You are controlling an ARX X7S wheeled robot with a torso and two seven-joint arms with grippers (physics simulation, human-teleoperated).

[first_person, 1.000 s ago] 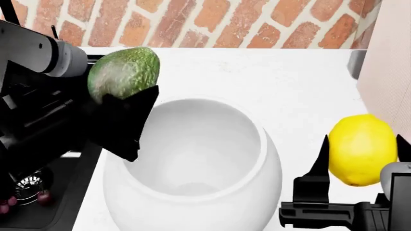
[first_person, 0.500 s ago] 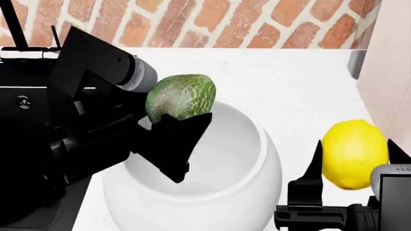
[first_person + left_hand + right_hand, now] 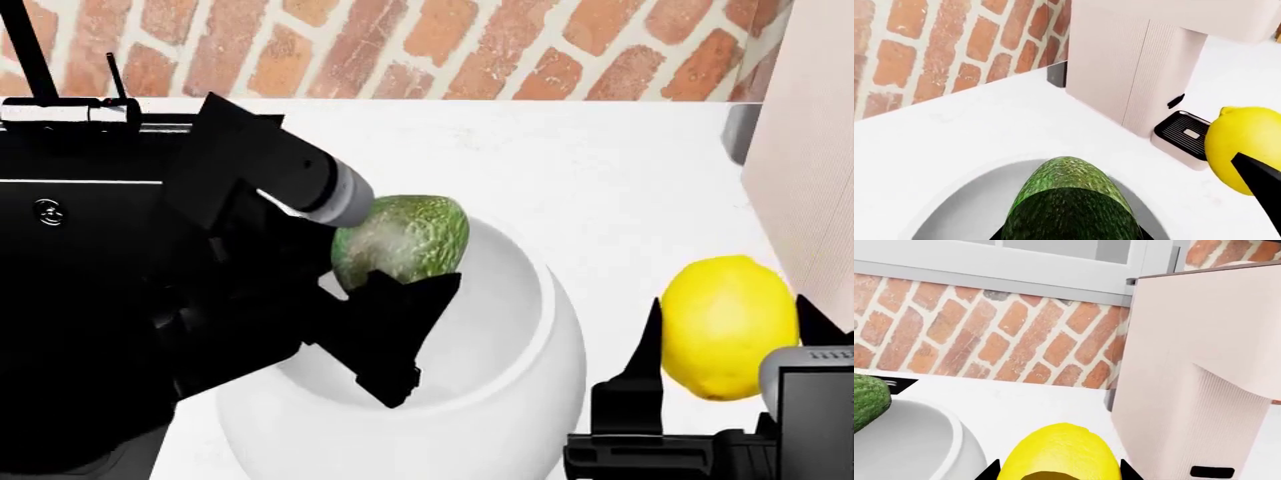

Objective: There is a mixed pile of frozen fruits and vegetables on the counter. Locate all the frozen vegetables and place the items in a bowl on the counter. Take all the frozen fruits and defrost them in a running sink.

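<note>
A bumpy dark green avocado-like item [image 3: 400, 240] [image 3: 1067, 200] hangs partly inside the round mouth of the white bowl [image 3: 534, 340] [image 3: 954, 205]. My left gripper [image 3: 395, 290] [image 3: 1067, 235] is shut on it, one black finger reaching down into the bowl. To the bowl's right, above the counter [image 3: 601, 170], my right gripper [image 3: 731, 350] [image 3: 1059, 470] is shut on the bright yellow lemon [image 3: 721, 300] [image 3: 1057, 450], a fingertip on each side. The black sink [image 3: 80, 240] lies at the left, largely hidden behind my left arm.
A tall beige appliance [image 3: 807, 150] [image 3: 1201, 380] with a black drip tray [image 3: 1184, 132] stands at the counter's right end, close to the lemon. A brick wall [image 3: 400, 45] backs the counter. The thin black tap [image 3: 27, 50] rises at the far left.
My left gripper has carried the green item right and down, from beside the bowl's left rim into its mouth. The right gripper with the lemon has drifted slightly left and lower.
</note>
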